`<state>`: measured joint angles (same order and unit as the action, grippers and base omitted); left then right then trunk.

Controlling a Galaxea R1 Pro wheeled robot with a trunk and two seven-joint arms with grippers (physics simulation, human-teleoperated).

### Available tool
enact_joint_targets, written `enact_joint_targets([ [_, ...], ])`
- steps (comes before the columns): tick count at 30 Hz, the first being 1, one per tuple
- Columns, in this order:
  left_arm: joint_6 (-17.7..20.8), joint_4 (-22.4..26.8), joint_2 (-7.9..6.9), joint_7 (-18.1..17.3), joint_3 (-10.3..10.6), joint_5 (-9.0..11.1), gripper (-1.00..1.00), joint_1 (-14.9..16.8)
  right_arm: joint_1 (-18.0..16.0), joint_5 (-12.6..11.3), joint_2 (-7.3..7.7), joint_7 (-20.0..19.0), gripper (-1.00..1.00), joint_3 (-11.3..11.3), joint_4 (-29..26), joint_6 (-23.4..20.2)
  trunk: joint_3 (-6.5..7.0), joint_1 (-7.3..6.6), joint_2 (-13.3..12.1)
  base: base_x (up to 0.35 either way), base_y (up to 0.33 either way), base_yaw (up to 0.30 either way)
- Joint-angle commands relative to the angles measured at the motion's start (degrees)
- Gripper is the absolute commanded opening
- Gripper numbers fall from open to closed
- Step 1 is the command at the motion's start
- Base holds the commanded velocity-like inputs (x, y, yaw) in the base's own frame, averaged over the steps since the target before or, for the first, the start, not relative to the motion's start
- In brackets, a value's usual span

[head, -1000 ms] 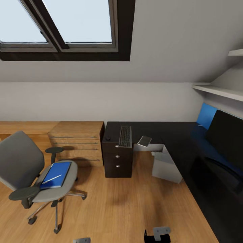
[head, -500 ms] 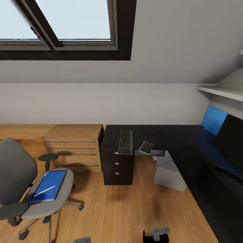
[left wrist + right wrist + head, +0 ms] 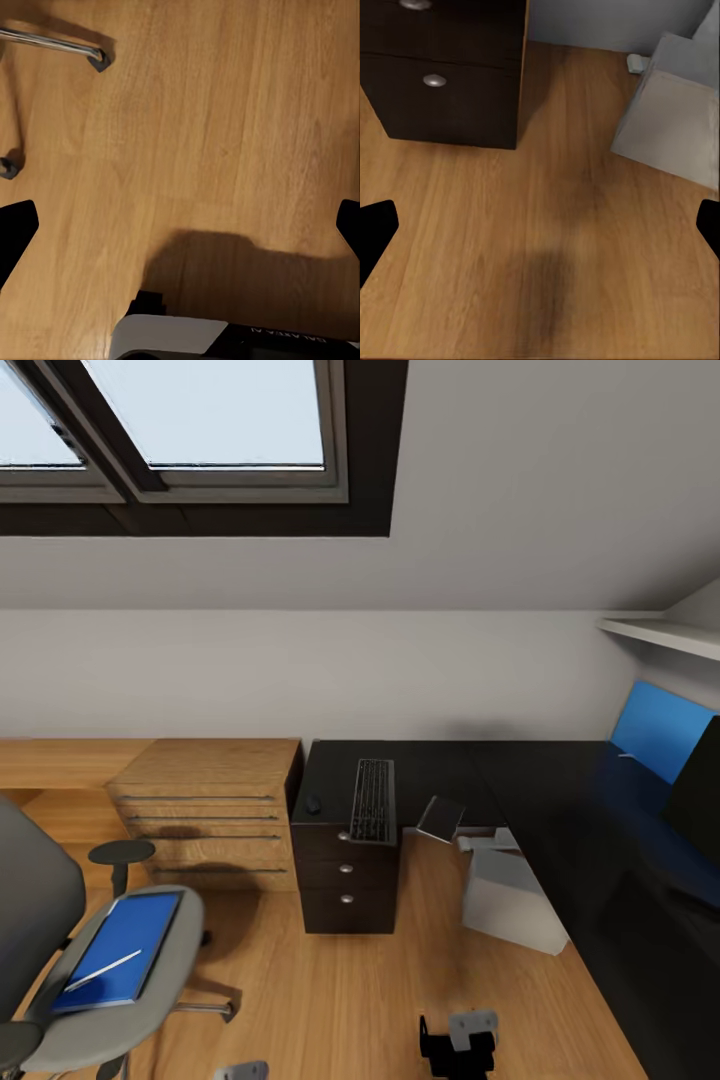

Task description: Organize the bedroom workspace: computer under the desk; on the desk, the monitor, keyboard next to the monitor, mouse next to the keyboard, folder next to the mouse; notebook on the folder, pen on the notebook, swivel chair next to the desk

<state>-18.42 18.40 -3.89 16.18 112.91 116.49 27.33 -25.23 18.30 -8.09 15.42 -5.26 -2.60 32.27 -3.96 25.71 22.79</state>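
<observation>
The black desk (image 3: 540, 780) runs along the wall and down the right side. On it lie the keyboard (image 3: 372, 800), the small black mouse (image 3: 313, 804) to its left, and the grey notebook (image 3: 440, 818) tilted at the front edge. The monitor (image 3: 698, 792) stands at the right edge of the head view. The grey computer (image 3: 512, 890) sits on the floor under the desk. At lower left is the swivel chair (image 3: 150, 980), with the blue folder (image 3: 125, 945) and the pen (image 3: 100, 970) on its seat. My left gripper (image 3: 180, 229) and right gripper (image 3: 540, 229) hang open above the floor, holding nothing.
A light wood cabinet (image 3: 205, 810) stands left of the black drawer unit (image 3: 442, 75). The chair's chrome leg (image 3: 52, 43) and a caster (image 3: 9, 166) lie near my left gripper. A white shelf (image 3: 655, 632) juts out above the desk. Wood floor (image 3: 330, 990) stretches between chair and desk.
The whole picture has shifted: my view has moved nearer the desk, so the chair sits lower and further left in it. The things themselves have not moved.
</observation>
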Motion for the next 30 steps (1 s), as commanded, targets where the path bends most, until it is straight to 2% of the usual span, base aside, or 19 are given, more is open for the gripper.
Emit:
enact_joint_targets([
  [1,-0.4,0.2,-0.06,0.4,0.4,0.3,1.0,0.1,-0.1,0.4,-0.15,0.3,1.0,-0.6,-2.8,0.2,-0.14,0.07,0.1,0.326,0.0,0.0],
  [5,-0.3,0.2,0.06,0.4,0.3,0.2,1.0,1.3,-0.1,-0.7,-1.07,0.3,1.0,-0.7,-9.3,-1.0,-0.14,0.07,0.1,0.326,0.0,0.0],
  [8,-0.2,0.3,0.34,0.4,0.3,0.3,1.0,3.6,-0.2,-4.4,-1.79,0.1,1.0,-0.7,-13.8,-4.2,-0.14,0.07,0.1,0.326,0.0,0.0],
  [10,-0.1,0.5,0.49,0.4,0.3,0.3,1.0,5.4,-0.4,-9.1,-1.91,-0.5,1.0,-0.7,-16.5,-7.8,-0.14,0.07,0.1,0.326,0.0,0.0],
  [11,-0.1,0.6,0.54,0.4,0.2,0.3,1.0,6.7,-0.6,-12.9,-1.91,-1.6,1.0,-0.7,-18.1,-10.4,-0.14,0.07,0.1,0.326,0.0,0.0],
  [14,0.0,0.7,0.59,0.4,0.1,0.4,1.0,8.8,-1.2,-19.0,-1.91,-4.3,1.0,-0.6,-20.5,-14.4,-0.14,0.07,0.1,0.326,0.0,0.0],
  [15,0.0,1.1,0.61,0.4,-0.3,0.5,1.0,10.2,-1.8,-23.2,-1.91,-6.3,1.0,-0.6,-22.2,-17.4,-0.14,0.07,0.1,0.327,0.0,0.0],
  [17,0.1,3.0,0.48,0.4,-1.1,0.5,1.0,12.3,-2.4,-29.3,-1.91,-9.2,1.0,-0.7,-24.8,-22.3,-0.14,0.07,0.1,0.327,0.0,0.0],
  [18,0.1,4.0,0.41,0.4,-1.5,0.5,1.0,13.1,-2.5,-31.3,-1.91,-10.0,1.0,-0.7,-25.7,-24.0,-0.14,0.07,0.1,0.327,0.0,0.0],
  [19,0.1,6.6,0.04,0.4,-2.3,0.5,1.0,14.5,-2.7,-35.3,-1.91,-11.5,1.0,-0.8,-27.8,-27.4,-0.14,0.07,0.1,0.328,0.0,0.0],
  [20,0.1,16.7,-4.06,0.5,-4.8,0.2,1.0,18.2,-2.9,-45.4,-1.39,-13.3,1.0,-0.8,-32.1,-35.3,-0.14,0.07,0.1,0.263,-0.029,0.0],
  [21,0.1,22.9,-7.34,0.5,-6.1,0.2,1.0,19.6,-2.9,-49.2,-0.95,-13.7,1.0,-0.9,-33.1,-37.9,-0.14,0.07,0.1,0.168,-0.018,0.0],
  [22,0.1,26.3,-9.3,0.6,-6.9,0.1,1.0,20.2,-2.9,-51.0,-0.67,-13.8,1.0,-0.9,-33.4,-39.1,-0.14,0.07,0.1,0.134,-0.015,0.0],
  [23,0.1,33.4,-13.59,0.6,-8.8,-0.3,1.0,21.2,-3.0,-54.3,-0.09,-14.0,1.0,-0.9,-33.9,-41.0,-0.14,0.07,0.1,0.086,-0.009,0.0],
  [24,0.2,36.7,-15.7,0.7,-9.8,-0.6,1.0,21.6,-3.0,-55.7,0.19,-14.2,1.0,-0.8,-34.1,-41.8,-0.14,0.07,0.1,0.069,-0.007,0.0],
  [25,0.2,42.5,-19.32,0.7,-11.7,-1.9,1.0,22.1,-3.0,-57.9,0.63,-14.6,1.0,-0.7,-34.4,-42.9,-0.14,0.07,0.1,0.044,-0.005,0.0],
  [27,0.1,49.4,-23.71,0.8,-14.0,-5.9,1.0,22.6,-3.0,-60.2,1.09,-15.8,1.0,-0.6,-34.5,-43.9,-0.14,0.07,0.1,0.023,-0.003,0.0],
  [28,0.1,51.1,-24.97,0.9,-14.5,-7.7,1.0,22.8,-3.0,-60.8,1.21,-16.6,1.0,-0.5,-34.5,-44.1,-0.14,0.07,0.1,0.012,-0.001,0.0],
  [30,0.1,52.6,-26.05,1.1,-14.9,-9.3,1.0,22.9,-3.0,-61.3,1.31,-18.0,1.0,-0.5,-34.5,-44.4,-0.14,0.07,0.1,0.008,0.035,0.0],
])
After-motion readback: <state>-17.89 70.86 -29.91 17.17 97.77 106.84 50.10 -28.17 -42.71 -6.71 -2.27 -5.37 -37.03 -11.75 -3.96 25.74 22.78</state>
